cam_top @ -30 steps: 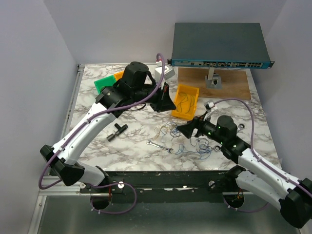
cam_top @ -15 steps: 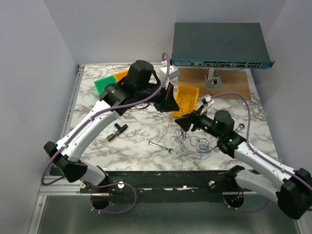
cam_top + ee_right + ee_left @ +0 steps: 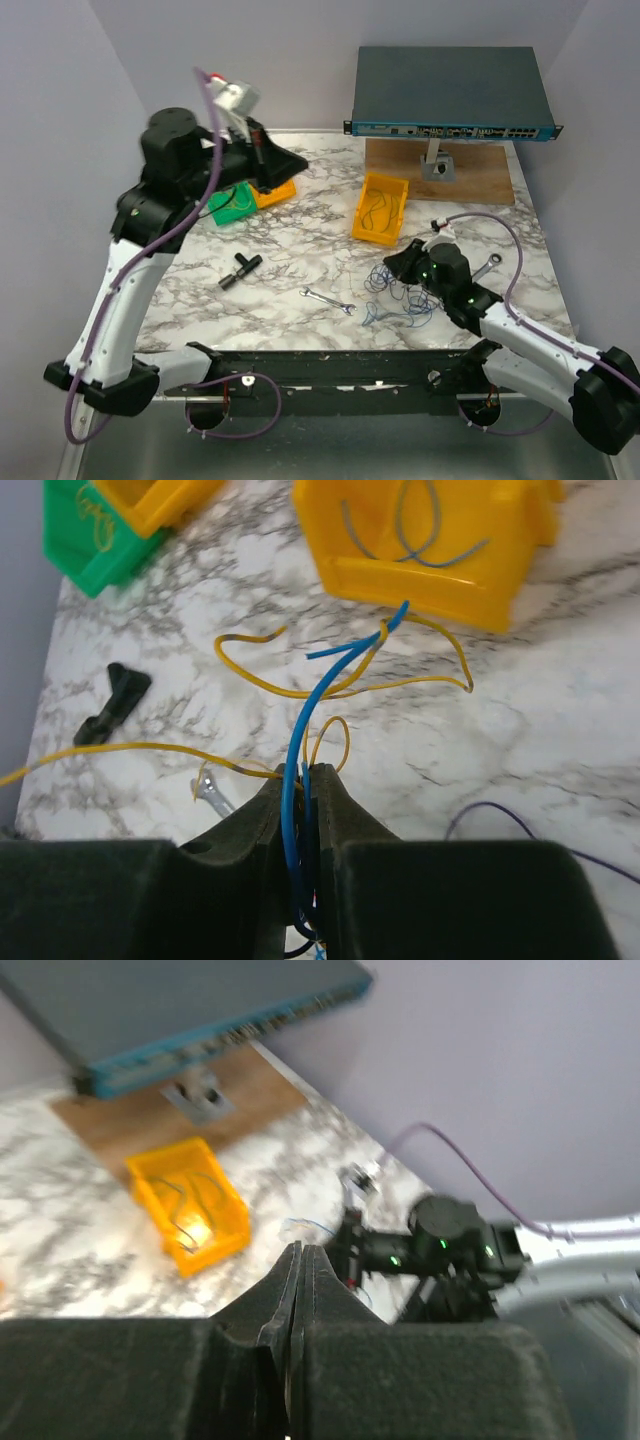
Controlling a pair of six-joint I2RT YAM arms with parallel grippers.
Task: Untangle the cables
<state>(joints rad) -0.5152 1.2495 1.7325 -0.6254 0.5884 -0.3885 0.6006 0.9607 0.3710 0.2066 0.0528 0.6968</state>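
Right gripper (image 3: 308, 780) pinches the blue cables (image 3: 300, 710).
Left gripper (image 3: 300, 1260) closed, raised far-left; no strands visible in it.

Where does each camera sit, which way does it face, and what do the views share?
Top external: above and behind the bases, looking down on the table; both arms show.
Left wrist: high up on the left arm, facing across to the yellow bin and right arm; left gripper shut.
Right wrist: low over the table, facing the yellow bin; right gripper shut on cables.
Shared: yellow bin, in all three.
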